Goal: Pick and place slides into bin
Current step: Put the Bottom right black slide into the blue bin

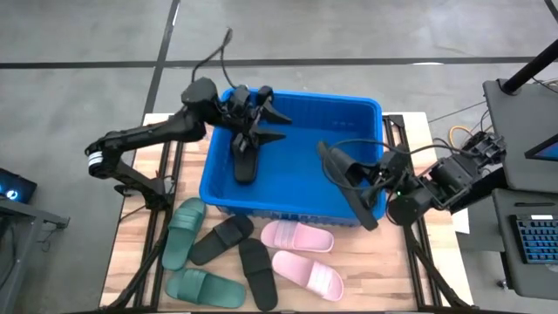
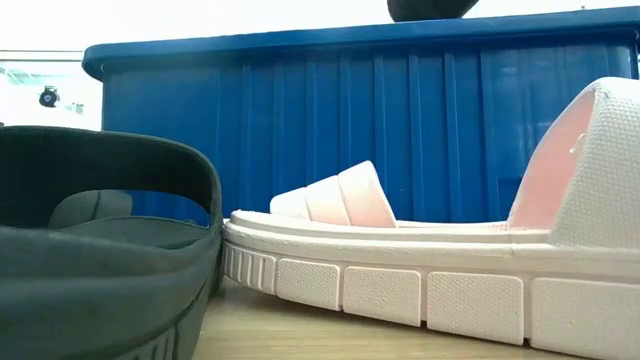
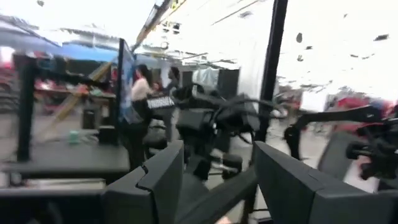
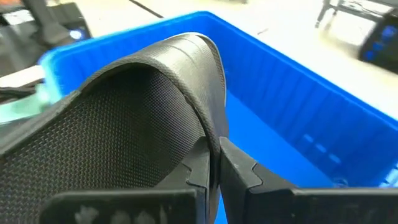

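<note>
The blue bin (image 1: 366, 112) stands at mid-table. One black slide (image 1: 245, 159) lies inside it at the left. My left gripper (image 1: 272, 122) hovers open above that slide, fingers apart with nothing between them (image 3: 217, 168). My right gripper (image 1: 380, 181) is shut on another black slide (image 1: 349, 179) over the bin's near right corner. On the table in front of the bin lie two dark green slides (image 1: 183, 231) (image 1: 205, 288), two black slides (image 1: 222, 240) (image 1: 257, 272) and two pink slides (image 1: 298, 235) (image 1: 307, 275). My right gripper pinches the edge of the black slide's strap (image 4: 208, 134) between its two shut fingers (image 4: 239, 174). The fingers come from the table's right side, slanting down. The slide is lifted clear and hangs tilted over the bin's right part.
In the low view a pink slide (image 2: 420, 270) and a black slide (image 2: 100, 250) stand close before the bin's near wall (image 2: 400, 120). A dark side table with a keyboard (image 1: 532, 240) stands off the table's right edge. Cables run behind the bin.
</note>
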Controlling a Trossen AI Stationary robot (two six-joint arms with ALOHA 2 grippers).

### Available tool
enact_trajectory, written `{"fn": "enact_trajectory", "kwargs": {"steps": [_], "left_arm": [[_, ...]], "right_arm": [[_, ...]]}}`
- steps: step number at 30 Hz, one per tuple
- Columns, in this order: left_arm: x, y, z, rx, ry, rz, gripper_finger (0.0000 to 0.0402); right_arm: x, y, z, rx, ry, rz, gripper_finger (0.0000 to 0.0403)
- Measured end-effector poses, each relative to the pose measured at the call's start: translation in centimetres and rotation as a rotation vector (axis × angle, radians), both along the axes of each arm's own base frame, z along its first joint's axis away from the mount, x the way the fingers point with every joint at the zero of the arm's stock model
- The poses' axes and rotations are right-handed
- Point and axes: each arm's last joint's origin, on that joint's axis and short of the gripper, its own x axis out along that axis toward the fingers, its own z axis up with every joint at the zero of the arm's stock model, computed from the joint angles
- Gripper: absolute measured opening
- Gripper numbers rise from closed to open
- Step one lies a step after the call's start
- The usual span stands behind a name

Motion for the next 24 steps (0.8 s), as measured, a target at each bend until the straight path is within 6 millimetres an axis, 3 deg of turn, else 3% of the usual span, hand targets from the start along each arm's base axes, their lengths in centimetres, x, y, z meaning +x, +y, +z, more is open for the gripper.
{"fn": "enact_trajectory", "kwargs": {"steps": [8,16,24], "left_arm": [[-0.9,-0.4,2.0,0.154,0.241,0.419,0.0178],[-0.7,-1.4,1.8,0.164,0.294,0.422,0.0178],[-0.1,-2.7,0.1,0.209,0.452,0.464,0.0178]], "right_arm": [[0.3,-0.9,-0.1,-0.007,0.016,-0.054,0.0011],[0.8,-1.8,-0.3,-0.007,0.062,-0.073,0.0011],[3.5,-2.8,-1.9,-0.068,0.246,-0.075,0.0011]]}}
